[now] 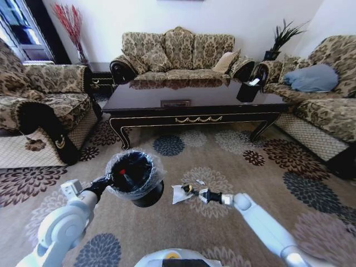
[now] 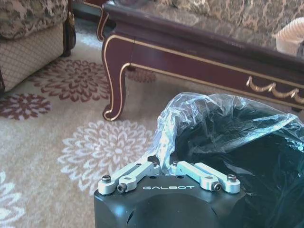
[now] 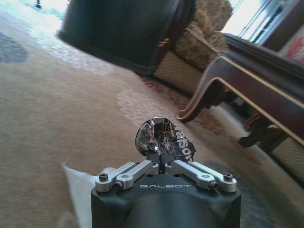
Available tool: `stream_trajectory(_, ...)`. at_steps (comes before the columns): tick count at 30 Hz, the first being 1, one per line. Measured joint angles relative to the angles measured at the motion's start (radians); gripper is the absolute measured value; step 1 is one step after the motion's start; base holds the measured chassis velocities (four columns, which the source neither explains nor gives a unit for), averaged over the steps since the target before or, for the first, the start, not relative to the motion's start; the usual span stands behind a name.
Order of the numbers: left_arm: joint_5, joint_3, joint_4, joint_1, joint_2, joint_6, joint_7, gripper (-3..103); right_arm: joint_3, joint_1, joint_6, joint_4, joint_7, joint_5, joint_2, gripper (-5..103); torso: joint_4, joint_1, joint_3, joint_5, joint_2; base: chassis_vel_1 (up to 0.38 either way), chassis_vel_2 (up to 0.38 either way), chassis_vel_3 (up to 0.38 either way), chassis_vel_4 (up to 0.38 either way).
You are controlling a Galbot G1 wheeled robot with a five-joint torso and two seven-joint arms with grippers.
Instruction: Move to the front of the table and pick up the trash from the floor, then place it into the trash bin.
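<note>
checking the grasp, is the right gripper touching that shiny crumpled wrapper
Touching. The right wrist view shows the right gripper closed on the base of the shiny crumpled wrapper.

Glossy dark wood worktop [image 1: 194, 95] with gilt trim; crinkly clear plastic liner on the trash bin [image 1: 135, 177] (matt black); shiny crumpled foil trash [image 3: 161, 137]; woven carpet floor [image 1: 233, 161].

Patterned sofas [image 1: 178, 53], blue cushion [image 1: 311, 78], potted plant [image 1: 281, 39].
</note>
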State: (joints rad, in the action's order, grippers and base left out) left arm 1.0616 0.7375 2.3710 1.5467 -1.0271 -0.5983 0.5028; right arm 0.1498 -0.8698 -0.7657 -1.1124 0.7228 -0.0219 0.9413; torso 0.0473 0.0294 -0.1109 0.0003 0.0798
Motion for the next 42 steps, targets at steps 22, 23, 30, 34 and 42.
stream_trajectory(22, 0.025, -0.191, -0.090, -0.071, 0.044, -0.058, 0.045, 4, -0.032, 0.042, 0.105, -0.327, -0.257, 0.295, -0.062, 1, -0.0001, 0.000, 0.000, -0.0003, 0.000, 0.000, 0.000, 0.000, 0.000)
stream_trajectory(23, 0.025, -0.202, -0.099, -0.082, 0.046, -0.059, 0.046, 4, -0.041, 0.047, 0.107, -0.342, -0.265, 0.307, -0.062, 1, -0.0002, 0.000, 0.000, -0.0003, 0.000, 0.000, 0.000, 0.000, 0.000)
stream_trajectory(30, 0.025, -0.275, -0.185, -0.173, 0.048, -0.061, 0.048, 4, -0.095, 0.060, 0.119, -0.440, -0.295, 0.431, -0.055, 1, -0.0001, 0.000, 0.000, -0.0003, 0.000, 0.000, 0.000, 0.000, 0.000)
stream_trajectory(34, 0.026, -0.320, -0.232, -0.244, 0.035, -0.061, 0.056, 4, -0.137, 0.053, 0.133, -0.510, -0.314, 0.487, -0.060, 1, -0.0001, 0.000, 0.000, -0.0003, 0.000, 0.000, 0.000, 0.000, 0.000)
stream_trajectory(42, 0.032, -0.405, -0.294, -0.367, 0.013, -0.060, 0.080, 4, -0.226, 0.030, 0.158, -0.611, -0.332, 0.497, -0.071, 1, 0.0000, 0.000, 0.000, -0.0003, 0.000, 0.000, 0.000, 0.000, 0.000)
